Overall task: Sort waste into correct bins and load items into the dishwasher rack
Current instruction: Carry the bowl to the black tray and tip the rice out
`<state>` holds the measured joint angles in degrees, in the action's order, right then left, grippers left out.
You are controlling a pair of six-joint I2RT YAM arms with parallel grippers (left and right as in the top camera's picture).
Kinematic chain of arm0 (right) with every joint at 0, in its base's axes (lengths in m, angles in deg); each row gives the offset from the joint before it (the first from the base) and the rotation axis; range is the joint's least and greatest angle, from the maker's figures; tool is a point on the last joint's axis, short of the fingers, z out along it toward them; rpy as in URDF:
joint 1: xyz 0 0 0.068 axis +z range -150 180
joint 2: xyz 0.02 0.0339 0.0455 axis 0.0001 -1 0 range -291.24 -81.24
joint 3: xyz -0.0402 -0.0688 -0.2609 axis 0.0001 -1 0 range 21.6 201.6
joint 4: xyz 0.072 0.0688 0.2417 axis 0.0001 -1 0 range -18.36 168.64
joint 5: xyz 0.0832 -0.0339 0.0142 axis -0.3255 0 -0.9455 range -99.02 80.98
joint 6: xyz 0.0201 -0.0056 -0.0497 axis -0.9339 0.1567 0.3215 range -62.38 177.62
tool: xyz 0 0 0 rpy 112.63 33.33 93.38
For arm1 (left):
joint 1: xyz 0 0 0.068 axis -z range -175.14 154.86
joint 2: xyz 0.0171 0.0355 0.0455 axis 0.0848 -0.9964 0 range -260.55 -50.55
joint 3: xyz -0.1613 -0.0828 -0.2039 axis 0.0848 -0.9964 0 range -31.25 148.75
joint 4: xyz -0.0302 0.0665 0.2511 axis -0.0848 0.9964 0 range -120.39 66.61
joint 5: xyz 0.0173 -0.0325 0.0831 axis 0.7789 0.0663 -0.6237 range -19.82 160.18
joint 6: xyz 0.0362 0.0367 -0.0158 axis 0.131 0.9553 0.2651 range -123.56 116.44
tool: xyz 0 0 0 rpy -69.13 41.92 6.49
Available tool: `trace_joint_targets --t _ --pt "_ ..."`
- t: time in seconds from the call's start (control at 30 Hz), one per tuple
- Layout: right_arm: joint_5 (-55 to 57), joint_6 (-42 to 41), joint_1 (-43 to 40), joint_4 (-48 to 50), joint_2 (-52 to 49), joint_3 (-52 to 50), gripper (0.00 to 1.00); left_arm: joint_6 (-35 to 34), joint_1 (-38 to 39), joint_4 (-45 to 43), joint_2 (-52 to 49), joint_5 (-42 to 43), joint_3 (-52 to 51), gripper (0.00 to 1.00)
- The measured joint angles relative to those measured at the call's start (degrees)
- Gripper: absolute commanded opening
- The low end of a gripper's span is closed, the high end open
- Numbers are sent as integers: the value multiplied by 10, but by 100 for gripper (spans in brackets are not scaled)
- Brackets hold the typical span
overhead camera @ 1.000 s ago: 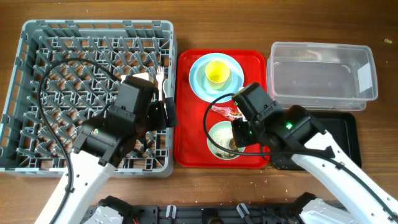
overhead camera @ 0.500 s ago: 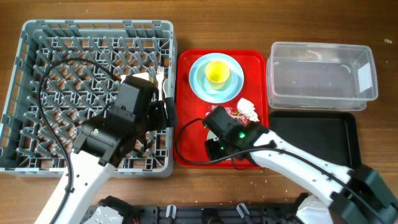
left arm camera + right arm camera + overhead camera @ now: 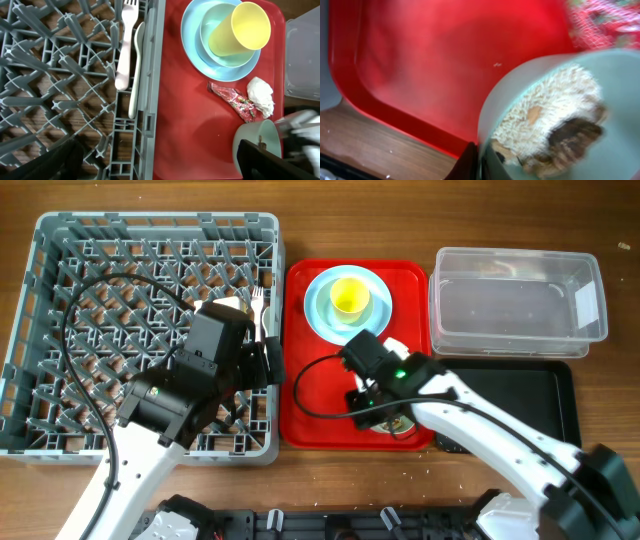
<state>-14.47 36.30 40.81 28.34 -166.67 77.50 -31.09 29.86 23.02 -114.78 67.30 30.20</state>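
- Wooden table [image 3: 330, 470] seen from above; the grey dishwasher rack [image 3: 60, 240] fills its left side, a flat red tray [image 3: 305, 380] lies just right of the rack, and the bins are further right.
- Clear plastic tub [image 3: 515, 252] at far right; black tray [image 3: 520, 395] just in front of it, partly under the right arm.
- White fork [image 3: 126, 45] and knife [image 3: 136, 70] lie side by side in the rack along its tray-side wall, fork tines pointing away from the robot.
- Pale blue plate [image 3: 318, 305] at the far end of the red tray; on it a mint-green bowl [image 3: 205, 22] with the yellow cup [image 3: 349, 297] inside, tipped on a slant.
- Red wrapper [image 3: 232, 99] and white tissue wad [image 3: 261, 94] lie on the red tray, touching, between the plate and the near bowl.
- Second mint-green bowl [image 3: 255, 142] at the tray's near right; beige-brown food scraps [image 3: 550, 125] are heaped inside.
- Right gripper [image 3: 372, 402] is over that bowl. The wrist view shows its fingers pinched on the bowl's rim; the rim runs straight down between them.
- Cannot tell whether the bowl is lifted off the tray.
- Left gripper [image 3: 268, 365] hovers over the rack's tray-side edge, jaws spread wide, gripping nothing.
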Motion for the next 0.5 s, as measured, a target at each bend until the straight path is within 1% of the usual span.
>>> trace_joint_targets --t 0.03,0.07,0.2,0.3,0.4,0.5 --pt "8 1 -4 -17 9 8 4 0 0 0 0 0 0 100" --pt "29 2 -9 -54 40 21 5 0 0 0 0 0 0 100" --pt "71 2 -12 -91 157 55 4 0 0 0 0 0 0 100" --pt "134 -18 -21 -141 225 60 4 0 0 0 0 0 0 100" --pt "188 -31 -89 -150 257 60 4 0 0 0 0 0 0 100" --pt "194 -33 -187 -160 263 60 4 0 0 0 0 0 0 100"
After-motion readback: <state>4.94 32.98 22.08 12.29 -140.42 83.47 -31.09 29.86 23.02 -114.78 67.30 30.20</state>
